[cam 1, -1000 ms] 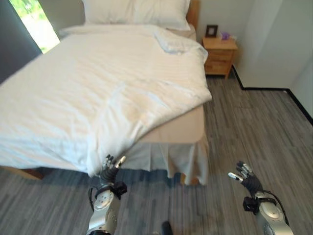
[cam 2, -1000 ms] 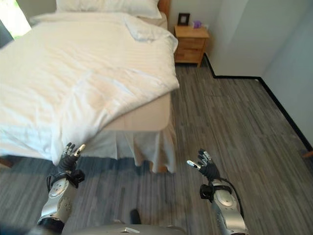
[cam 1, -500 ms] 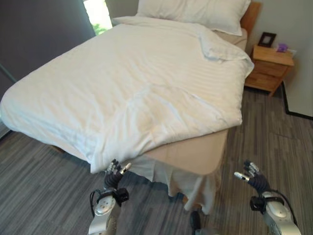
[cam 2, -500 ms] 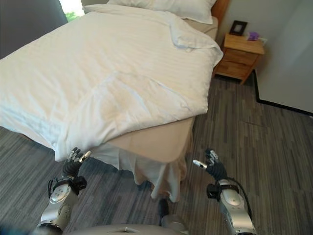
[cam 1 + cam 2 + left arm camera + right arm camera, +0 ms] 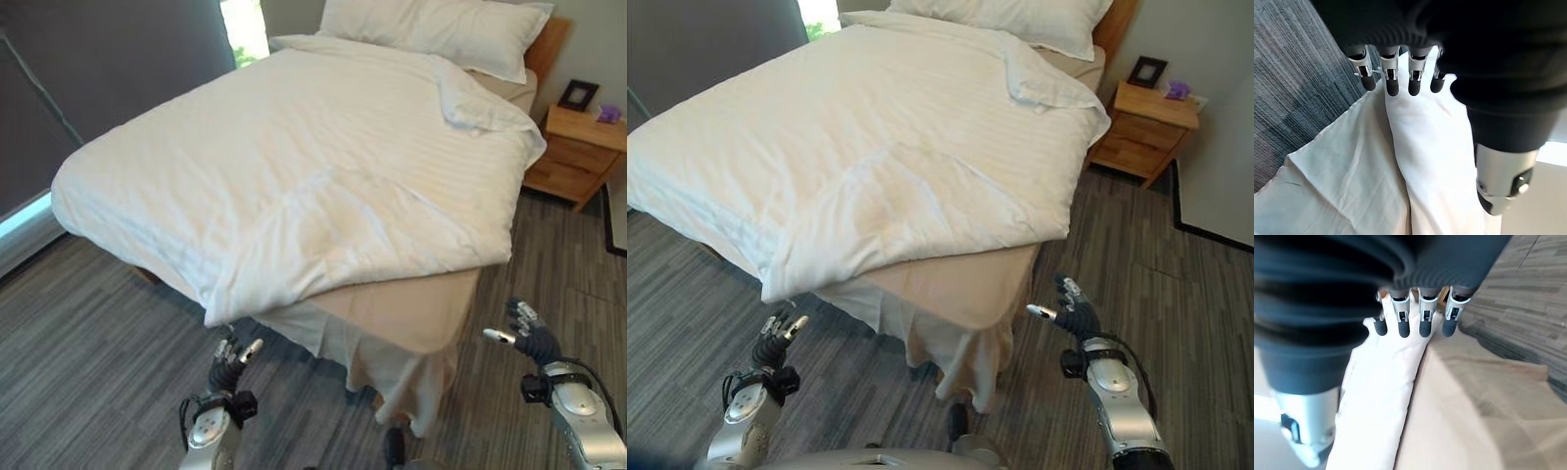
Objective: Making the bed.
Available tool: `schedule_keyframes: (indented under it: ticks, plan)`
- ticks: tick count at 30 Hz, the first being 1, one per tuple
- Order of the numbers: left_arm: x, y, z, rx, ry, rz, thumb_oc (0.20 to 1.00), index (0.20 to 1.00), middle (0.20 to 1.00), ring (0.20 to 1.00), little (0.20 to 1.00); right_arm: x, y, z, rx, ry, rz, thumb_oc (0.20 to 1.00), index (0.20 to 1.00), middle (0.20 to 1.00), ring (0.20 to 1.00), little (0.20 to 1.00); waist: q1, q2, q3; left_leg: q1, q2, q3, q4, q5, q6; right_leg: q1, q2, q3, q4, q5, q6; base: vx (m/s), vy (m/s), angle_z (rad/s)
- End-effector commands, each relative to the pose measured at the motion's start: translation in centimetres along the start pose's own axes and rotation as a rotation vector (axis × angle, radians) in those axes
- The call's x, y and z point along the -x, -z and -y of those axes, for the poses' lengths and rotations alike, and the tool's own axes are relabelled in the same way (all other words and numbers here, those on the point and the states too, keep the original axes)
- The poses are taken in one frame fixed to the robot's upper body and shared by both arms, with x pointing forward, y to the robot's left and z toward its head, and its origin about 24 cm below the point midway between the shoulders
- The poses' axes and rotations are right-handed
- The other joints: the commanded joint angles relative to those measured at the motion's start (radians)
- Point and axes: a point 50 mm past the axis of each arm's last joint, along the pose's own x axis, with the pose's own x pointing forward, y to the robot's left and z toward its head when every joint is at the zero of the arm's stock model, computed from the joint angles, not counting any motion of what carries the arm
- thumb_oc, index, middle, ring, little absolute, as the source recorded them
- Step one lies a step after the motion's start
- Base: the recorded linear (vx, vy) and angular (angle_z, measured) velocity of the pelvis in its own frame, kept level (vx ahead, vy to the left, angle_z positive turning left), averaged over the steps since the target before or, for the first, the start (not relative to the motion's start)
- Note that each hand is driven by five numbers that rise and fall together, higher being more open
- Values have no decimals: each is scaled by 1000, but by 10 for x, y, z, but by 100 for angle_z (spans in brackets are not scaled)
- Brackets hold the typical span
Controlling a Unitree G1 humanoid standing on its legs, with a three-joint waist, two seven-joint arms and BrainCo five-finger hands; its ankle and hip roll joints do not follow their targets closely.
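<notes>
Left hand (image 5: 227,364), lower left, raised, fingers relaxed, empty | right hand (image 5: 527,338), lower right, upright, fingers loose, empty | white duvet (image 5: 304,166) fills frame centre, corner overhanging bed (image 5: 411,318).

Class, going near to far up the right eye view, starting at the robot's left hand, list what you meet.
left hand → hanging corner of the white duvet → pillows at the headboard
</notes>
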Motion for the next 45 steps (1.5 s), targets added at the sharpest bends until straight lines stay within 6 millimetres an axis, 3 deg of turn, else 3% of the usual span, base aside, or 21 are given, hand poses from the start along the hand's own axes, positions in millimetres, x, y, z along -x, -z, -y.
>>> schedule_keyframes:
  ticks: [1, 4, 6, 7, 8, 12, 13, 15, 16, 17, 18, 21, 25, 32, 34, 35, 36, 41, 43, 44, 45]
  plan:
    - [-11, -30, -7, -61, 19, 121, 1000, 1000, 1000, 1000, 1000, -18, -31, 1, 33, -11, 146, 1000, 1000, 1000, 1000, 1000, 15, -58, -18, -72, -55, -37, 4, 117, -8, 123, -29, -13, 21, -88, 33, 14, -2, 3]
    - [-11, -29, -8, -88, 21, 110, 1000, 1000, 1000, 1000, 1000, -16, -27, -2, -20, -7, 132, 1000, 1000, 1000, 1000, 1000, 15, -56, -15, -75, -55, -38, 4, 117, -10, 122, -29, -16, 20, -89, 33, 21, 5, 7]
    - [-18, -56, -12, -160, 37, 193, 1000, 1000, 1000, 1000, 1000, -10, -15, -7, -60, -26, 89, 1000, 1000, 1000, 1000, 1000, 1, -46, -19, -64, -53, -30, 4, 109, -13, 126, -27, -9, 18, -91, 33, 55, 12, 7]
    - [-18, -56, -13, -160, 37, 193, 1000, 1000, 1000, 1000, 1000, -10, -15, -7, -60, -26, 89, 1000, 1000, 1000, 1000, 1000, 2, -46, -19, -63, -53, -29, 4, 108, -13, 127, -27, -9, 18, -91, 33, 62, 6, -1]
    - [-28, -95, -16, -242, 38, 308, 1000, 1000, 1000, 1000, 1000, -5, -5, -9, -84, -35, 54, 1000, 1000, 1000, 1000, 1000, -15, -39, -26, -56, -52, -20, 4, 103, -14, 127, -25, 0, 18, -92, 33, 60, 9, -5]
    - [-44, -196, -14, -423, 20, 577, 1000, 1000, 1000, 1000, 1000, 13, 24, -9, -104, -55, -68, 1000, 1000, 1000, 1000, 1000, -63, -27, -37, -41, -48, 10, 4, 90, -16, 123, -21, 26, 18, -90, 40, 50, 19, -7]
    - [-44, -197, -13, -424, 22, 579, 1000, 1000, 1000, 1000, 1000, 13, 24, -9, -106, -53, -68, 1000, 1000, 1000, 1000, 1000, -60, -29, -35, -40, -48, 11, 4, 89, -16, 123, -21, 28, 18, -90, 40, 18, 16, -9]
    - [-47, -265, -13, -555, -31, 711, 1000, 1000, 1000, 1000, 1000, 28, 45, -8, -128, -64, -157, 1000, 1000, 1000, 1000, 1000, -100, -20, -36, -34, -45, 33, 4, 81, -18, 116, -17, 46, 18, -85, 48, 20, 22, -21]
    - [-48, -282, -10, -569, -55, 746, 1000, 1000, 1000, 1000, 1000, 33, 50, -10, -145, -78, -176, 1000, 1000, 1000, 1000, 1000, -109, -20, -37, -40, -44, 41, 4, 84, -19, 105, -16, 54, 19, -80, 50, -1, 31, -28]
    - [-48, -314, -11, -719, -165, 789, 1000, 1000, 1000, 1000, 1000, 42, 65, -10, -186, -60, -239, 1000, 1000, 1000, 1000, 1000, -140, -16, -37, -45, -41, 60, 4, 82, -21, 85, -11, 70, 21, -73, 55, -17, 19, -31]
    - [-49, -316, -9, -722, -162, 793, 1000, 1000, 1000, 1000, 1000, 42, 65, -10, -190, -58, -238, 1000, 1000, 1000, 1000, 1000, -135, -19, -36, -46, -41, 61, 4, 82, -21, 84, -11, 71, 21, -73, 55, -13, 27, -38]
    - [-43, -374, -14, -839, -306, 802, 1000, 1000, 1000, 1000, 1000, 55, 90, 1, -232, 16, -349, 1000, 1000, 1000, 1000, 1000, -191, -12, -25, -75, -33, 100, 4, 84, -24, 30, -4, 108, 25, -53, 67, -32, 51, -44]
    - [-22, -428, -8, -933, -445, 865, 1000, 1000, 1000, 1000, 1000, 59, 108, 0, -330, 91, -422, 1000, 1000, 1000, 1000, 1000, -235, -24, 9, -140, -21, 142, 4, 99, -27, -63, 5, 147, 32, -22, 76, -100, 54, -48]
    - [13, -481, -11, -1001, -640, 907, 1000, 1000, 1000, 1000, 1000, 60, 130, 13, -401, 223, -535, 1000, 1000, 1000, 1000, 1000, -303, -63, 83, -304, -6, 171, 4, 138, -33, -241, 15, 183, 33, 44, 86, -111, 29, -26]
    - [14, -483, -10, -1003, -641, 911, 1000, 1000, 1000, 1000, 1000, 59, 130, 12, -405, 222, -534, 1000, 1000, 1000, 1000, 1000, -303, -66, 81, -310, -7, 171, 4, 139, -33, -246, 15, 183, 34, 45, 86, -104, 7, 4]
    - [39, -506, -20, -1016, -762, 915, 1000, 1000, 1000, 1000, 1000, 60, 130, 16, -413, 257, -526, 1000, 1000, 1000, 1000, 1000, -330, -88, 111, -389, -3, 178, 4, 154, -34, -326, 17, 184, 29, 72, 94, -183, -11, -1]
    - [49, -516, -18, -1007, -804, 939, 1000, 1000, 1000, 1000, 1000, 63, 131, 14, -411, 255, -526, 1000, 1000, 1000, 1000, 1000, -335, -99, 117, -425, -6, 180, 8, 163, -34, -359, 17, 186, 29, 84, 95, -184, -10, 2]
    - [66, -530, -15, -1121, -875, 954, 1000, 1000, 1000, 1000, 1000, 59, 125, 8, -378, 226, -497, 1000, 1000, 1000, 1000, 1000, -353, -135, 155, -586, -1, 178, 55, 173, -34, -487, 11, 178, 23, 119, 97, -118, -43, 9]
    - [60, -526, -8, -1190, -836, 963, 1000, 1000, 1000, 1000, 1000, 47, 114, 9, -392, 218, -430, 1000, 1000, 1000, 1000, 1000, -357, -143, 173, -651, 2, 174, 89, 168, -34, -536, 8, 182, 21, 132, 99, -64, -20, -11]
    - [56, -524, 6, -1287, -801, 982, 1000, 1000, 1000, 1000, 1000, 34, 97, 9, -380, 183, -344, 1000, 1000, 1000, 1000, 1000, -362, -147, 193, -712, 2, 164, 129, 158, -32, -578, 5, 183, 22, 141, 98, -55, -23, -11]
    - [56, -524, 6, -1287, -801, 982, 1000, 1000, 1000, 1000, 1000, 34, 97, 9, -380, 183, -344, 1000, 1000, 1000, 1000, 1000, -363, -147, 192, -715, 2, 163, 132, 157, -32, -580, 5, 182, 23, 141, 98, -54, -26, -10]
